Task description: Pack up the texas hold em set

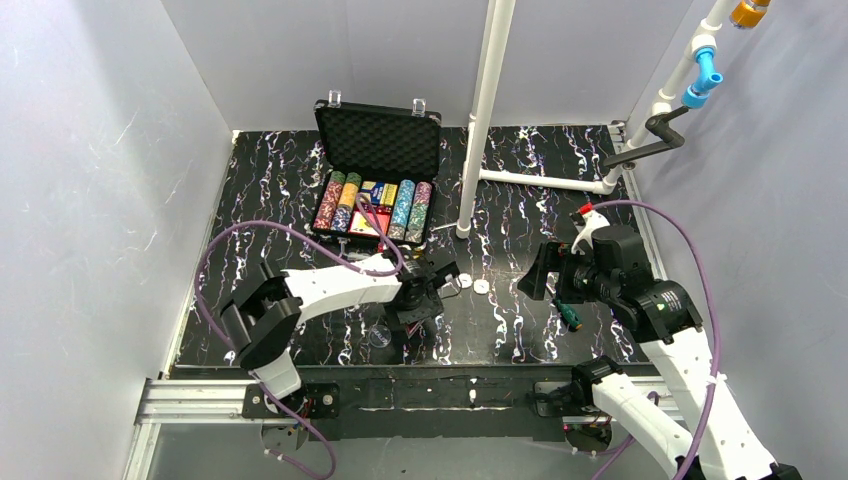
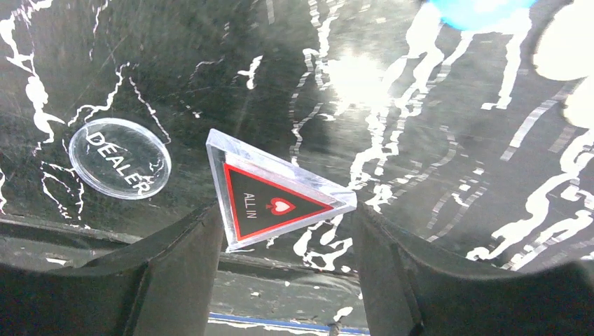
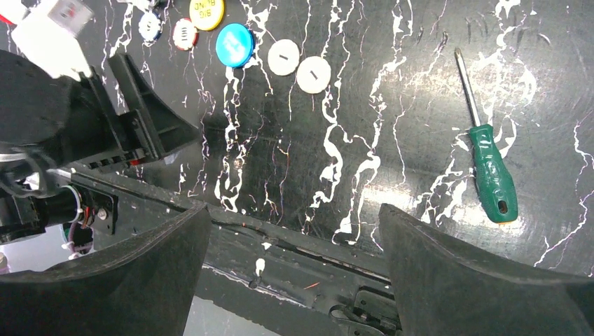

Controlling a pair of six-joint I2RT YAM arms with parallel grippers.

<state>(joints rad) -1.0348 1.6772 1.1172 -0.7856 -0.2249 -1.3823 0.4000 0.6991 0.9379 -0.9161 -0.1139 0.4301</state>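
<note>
The case (image 1: 378,140) stands open in the upper middle of the overhead view, black, its foam-lined lid upright; inside we make out four rows of multicoloured chips (image 1: 340,203), two on either side of a middle compartment, and a red deck (image 1: 365,224) whose print is too small to read.

The triangle (image 2: 273,199) is clear with a red-edged black face reading ALL IN; it sits tilted on the marbled black surface (image 1: 530,220) at the centre of the left wrist view. The left gripper (image 1: 422,293) has its fingers (image 2: 175,273) close at either side of the triangle; we cannot tell whether they press it.

The right gripper (image 3: 294,231) has its fingers spread wide around nothing.

We count one clear DEALER disc (image 2: 120,157); one blue disc (image 3: 235,44); one yellow disc (image 3: 206,12), cut off by the upper edge; two white discs (image 3: 284,57); one green-handled screwdriver (image 3: 490,168) at the right.
</note>
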